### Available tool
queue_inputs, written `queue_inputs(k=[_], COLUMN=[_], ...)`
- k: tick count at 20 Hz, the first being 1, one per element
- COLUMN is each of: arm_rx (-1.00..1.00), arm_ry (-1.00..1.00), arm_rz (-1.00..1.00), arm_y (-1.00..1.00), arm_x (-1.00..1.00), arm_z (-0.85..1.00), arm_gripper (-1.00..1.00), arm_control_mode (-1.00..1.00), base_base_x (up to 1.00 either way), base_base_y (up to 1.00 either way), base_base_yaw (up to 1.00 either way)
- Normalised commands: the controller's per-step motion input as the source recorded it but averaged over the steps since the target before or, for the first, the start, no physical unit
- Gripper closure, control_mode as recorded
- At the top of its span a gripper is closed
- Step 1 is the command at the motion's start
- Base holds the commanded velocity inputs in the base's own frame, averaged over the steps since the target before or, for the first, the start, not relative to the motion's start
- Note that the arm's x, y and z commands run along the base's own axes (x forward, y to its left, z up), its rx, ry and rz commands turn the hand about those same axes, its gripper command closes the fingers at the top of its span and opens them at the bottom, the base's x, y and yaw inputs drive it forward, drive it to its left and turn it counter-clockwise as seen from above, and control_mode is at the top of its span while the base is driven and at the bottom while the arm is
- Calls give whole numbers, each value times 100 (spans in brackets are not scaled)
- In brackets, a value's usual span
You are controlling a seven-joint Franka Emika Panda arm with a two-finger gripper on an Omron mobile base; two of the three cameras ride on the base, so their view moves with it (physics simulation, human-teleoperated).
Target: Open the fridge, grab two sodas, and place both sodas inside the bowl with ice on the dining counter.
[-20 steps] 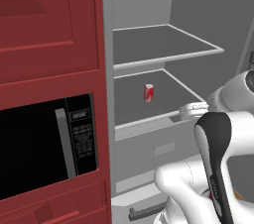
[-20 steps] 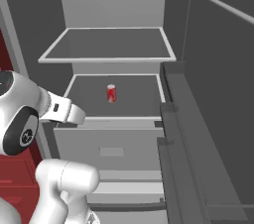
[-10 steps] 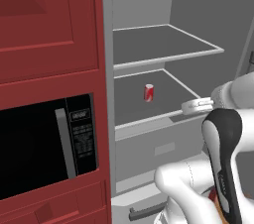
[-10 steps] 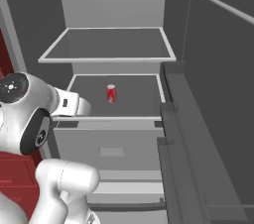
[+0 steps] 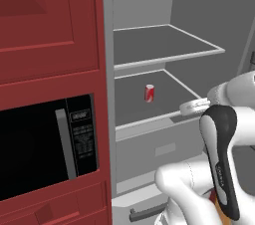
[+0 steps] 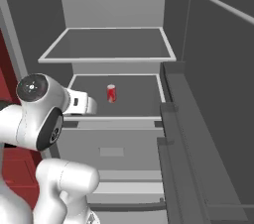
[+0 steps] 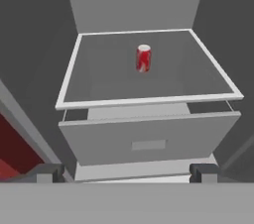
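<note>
1. One fridge is the biggest thing, door swung open, grey inside with glass shelves and a drawer below.
2. Next, the black microwave sits in red cabinetry beside it; its panel text is too small to read.
3. Smaller, the gripper faces the shelves, fingers spread wide, holding nothing.
4. Smallest, a red soda stands upright mid-shelf, slightly toward the front edge. Probably light, rigid, slick; grip across its round side. No label readable.
</note>
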Motion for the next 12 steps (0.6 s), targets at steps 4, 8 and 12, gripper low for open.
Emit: queue_inputs(k=[4,8,12], arm_rx=[0,0,0], arm_ry=[-6,0,-1], arm_rz=[0,0,2], arm_y=[3,2,0], arm_x=[46,56,60], arm_z=[-51,-61,-63], arm_gripper=[-100,-100,-100], arm_control_mode=[-100,-100,-100], base_base_x=[0,0,0], base_base_y=[0,0,0], base_base_yaw=[0,0,0])
